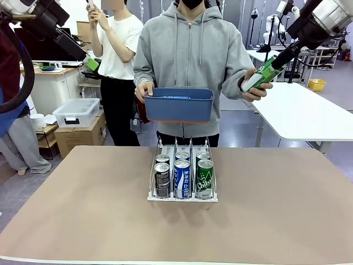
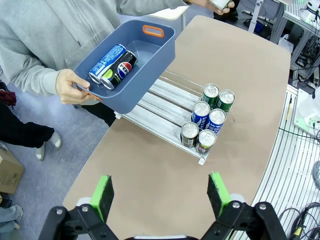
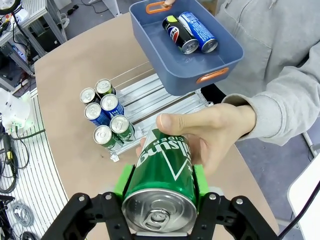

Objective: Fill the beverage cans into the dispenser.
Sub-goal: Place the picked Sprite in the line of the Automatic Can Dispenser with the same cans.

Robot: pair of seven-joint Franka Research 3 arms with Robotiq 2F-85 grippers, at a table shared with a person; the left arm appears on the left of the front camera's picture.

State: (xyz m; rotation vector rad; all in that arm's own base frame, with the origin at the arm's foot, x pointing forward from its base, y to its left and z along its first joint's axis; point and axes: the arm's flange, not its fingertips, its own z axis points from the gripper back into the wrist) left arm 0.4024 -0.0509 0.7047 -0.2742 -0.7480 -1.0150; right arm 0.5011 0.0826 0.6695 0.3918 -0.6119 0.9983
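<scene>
green pads of the right gripper [image 3: 161,176] are pinching a green can [image 3: 165,150] across its body, silver top facing the wrist camera, while a person's hand [image 3: 207,132] is wrapping around the can's far end, so both are gripping it at once; in the front view this is happening high at the right, beyond the far edge of the table [image 1: 83,215]. the person's other hand [image 1: 143,91] is holding up a blue plastic bin [image 1: 179,107] in front of the chest, and a black pepsi can [image 2: 122,67] and a blue-and-white can [image 2: 106,62] are lying side by side in it. below the bin the white wire dispenser [image 1: 191,144] is sitting at the middle of the table, and six cans are standing upright at its near end, two to each lane: a black can [image 1: 162,179], a pocari sweat can [image 1: 182,178] and a green cider can [image 1: 204,178] in front, with another close behind each. the left gripper [image 2: 161,194] is hanging with its fingers spread wide, only bare tabletop showing between them, high over the table's left side and well apart from the dispenser.
</scene>
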